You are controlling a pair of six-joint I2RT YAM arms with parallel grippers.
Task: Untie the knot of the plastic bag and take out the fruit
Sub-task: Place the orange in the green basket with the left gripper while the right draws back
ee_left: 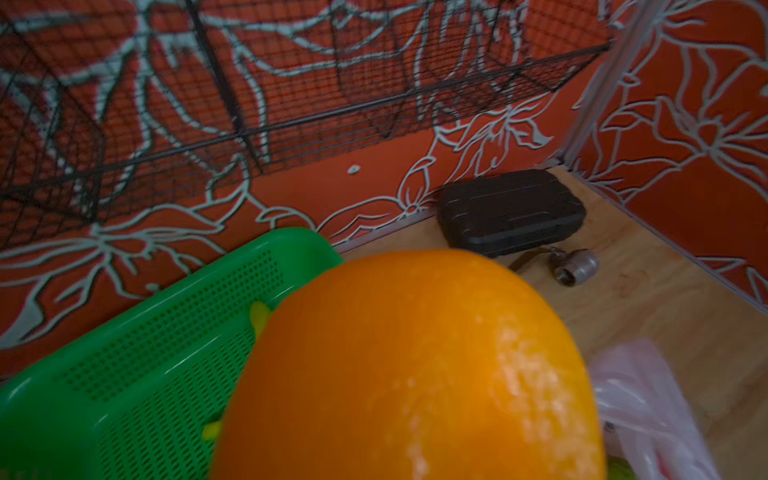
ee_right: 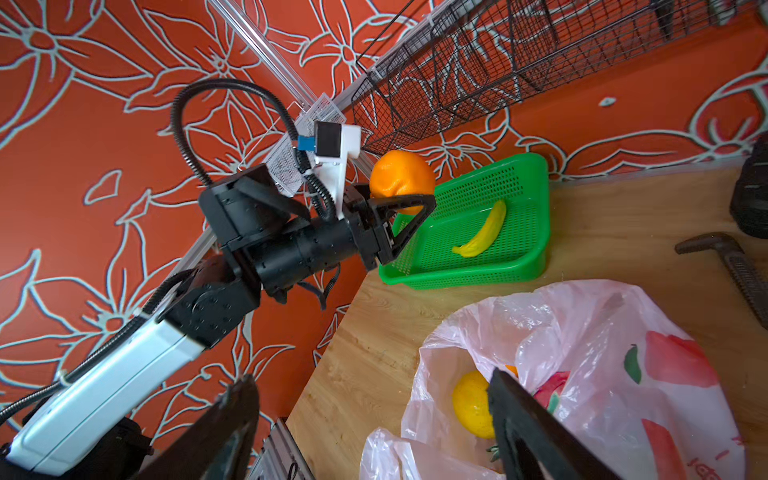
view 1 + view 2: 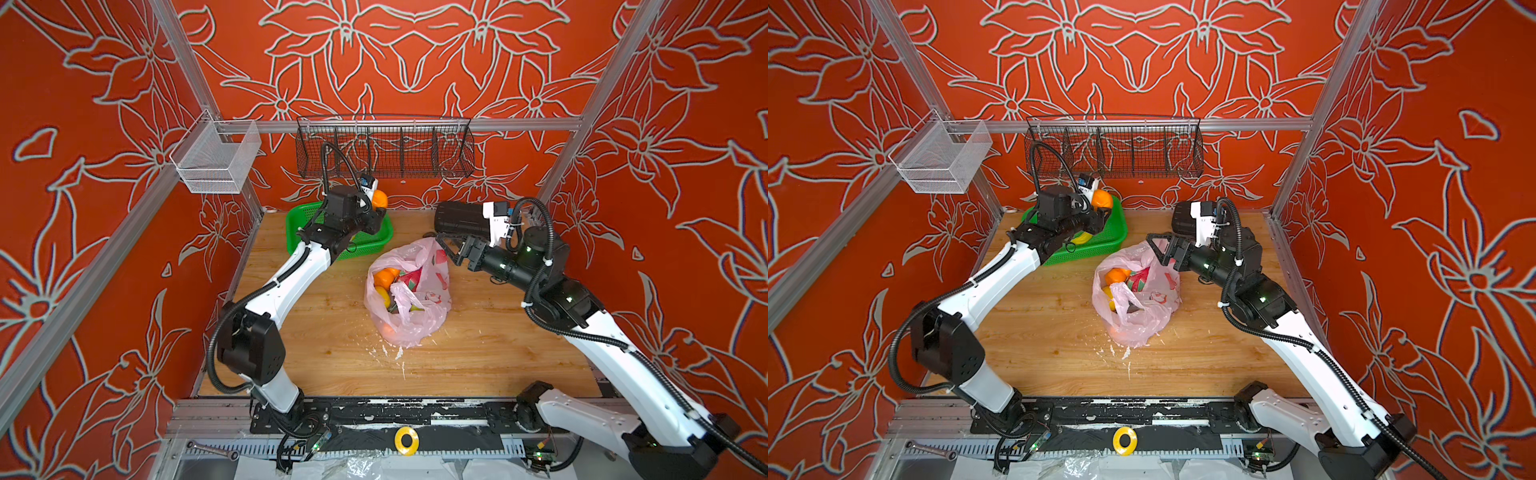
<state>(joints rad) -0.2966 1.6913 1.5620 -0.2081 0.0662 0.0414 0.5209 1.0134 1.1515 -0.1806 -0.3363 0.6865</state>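
Wooden worktop (image 3: 332,361): white scraps lay scattered near its front.
Plastic bag (image 3: 415,328): it sat mid-worktop with its mouth gaping; I could find no knot anywhere on it.
Fruit in the bag: an orange (image 3: 385,277), a yellow one (image 2: 471,403) and a dragon fruit (image 3: 411,279) showed at the mouth.
Right jaws: spread wide and gripping nothing, at the bag's far edge.
Left jaws: clenched on a second orange (image 2: 401,178), held above a far corner of the green basket (image 2: 469,274), where a banana (image 2: 482,232) lay.
Step in hand: I judged this the drop-off. The orange wanted lowering well inside the rim, clear of the banana, before any letting go, lest it bounce or roll out.
Hidden: the orange filled my left wrist view and hid those jaws there. Folds veiled whatever fruit lay deeper, so I could not count it.
Farthest: a black case (image 1: 511,212) lay by the back wall.
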